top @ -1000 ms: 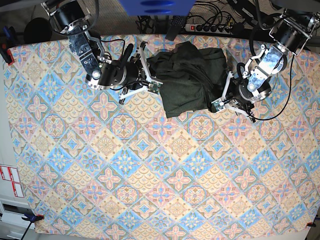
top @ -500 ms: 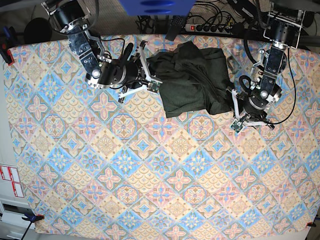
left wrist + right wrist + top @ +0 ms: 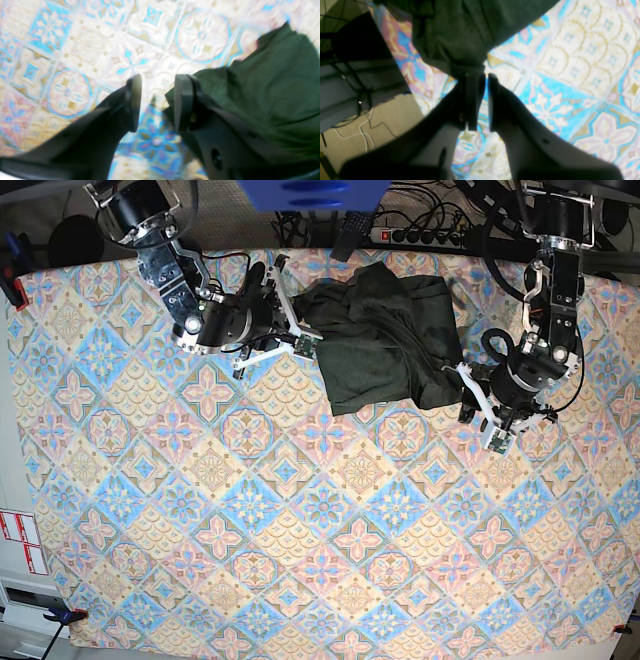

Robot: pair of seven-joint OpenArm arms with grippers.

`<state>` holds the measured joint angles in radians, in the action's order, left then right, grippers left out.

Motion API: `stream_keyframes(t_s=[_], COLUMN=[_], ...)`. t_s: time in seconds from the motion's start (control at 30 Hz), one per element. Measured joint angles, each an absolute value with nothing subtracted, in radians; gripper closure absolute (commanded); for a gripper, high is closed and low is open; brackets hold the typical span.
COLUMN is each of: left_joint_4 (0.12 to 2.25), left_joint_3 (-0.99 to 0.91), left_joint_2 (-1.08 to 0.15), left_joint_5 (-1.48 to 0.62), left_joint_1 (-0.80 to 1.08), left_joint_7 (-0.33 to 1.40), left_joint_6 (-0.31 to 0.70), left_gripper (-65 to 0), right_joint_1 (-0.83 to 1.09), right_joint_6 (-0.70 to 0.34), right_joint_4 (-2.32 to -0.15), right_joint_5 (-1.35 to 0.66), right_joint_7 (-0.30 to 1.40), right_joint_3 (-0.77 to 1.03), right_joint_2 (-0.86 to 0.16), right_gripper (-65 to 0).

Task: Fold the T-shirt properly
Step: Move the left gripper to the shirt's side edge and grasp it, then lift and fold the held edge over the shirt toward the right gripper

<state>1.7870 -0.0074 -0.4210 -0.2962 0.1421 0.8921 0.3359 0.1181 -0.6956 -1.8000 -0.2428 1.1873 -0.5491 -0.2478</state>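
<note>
table: patterned tablecloth [image 3: 300, 560] | behind: power strip [image 3: 420, 235], cables | floor: tan

Base looks straight down; both wrist views sit close, sharing the T-shirt [image 3: 385, 340].

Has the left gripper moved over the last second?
Yes. The left gripper has swung off the T-shirt's edge, downward in the base view, over bare tablecloth.

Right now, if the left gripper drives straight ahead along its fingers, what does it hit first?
Probably the patterned tablecloth: the left gripper stands open with only cloth showing between its fingers. The T-shirt lies just beside one finger, so its edge might brush that side. Depth is unclear in the blurred wrist view.
</note>
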Motion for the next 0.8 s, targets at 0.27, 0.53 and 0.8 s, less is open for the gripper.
stream_keyframes(t_s=[0.27, 0.53, 0.8], left_joint_4=[1.785, 1.789, 1.789], left_joint_3=[-0.094, -0.086, 0.031], left_joint_2=[-0.421, -0.353, -0.331], left_joint_5=[-0.607, -0.839, -0.992], left_joint_1=[0.143, 0.139, 0.152], left_joint_7=[1.014, 1.23, 1.317], left_joint_6=[0.329, 0.327, 0.325], left_gripper=[-20.7, -20.8, -20.8], right_joint_1=[0.065, 0.026, 0.015], right_joint_6=[-0.703, -0.7, -0.696], right_joint_4=[-1.79, -1.783, -1.781], right_joint_5=[-0.389, -0.398, -0.394], right_joint_7=[1.193, 1.193, 1.176], right_joint_3=[-0.612, -0.603, -0.559], right_joint_2=[-0.246, -0.251, -0.305], right_gripper=[-6.4, -6.3, -6.2])
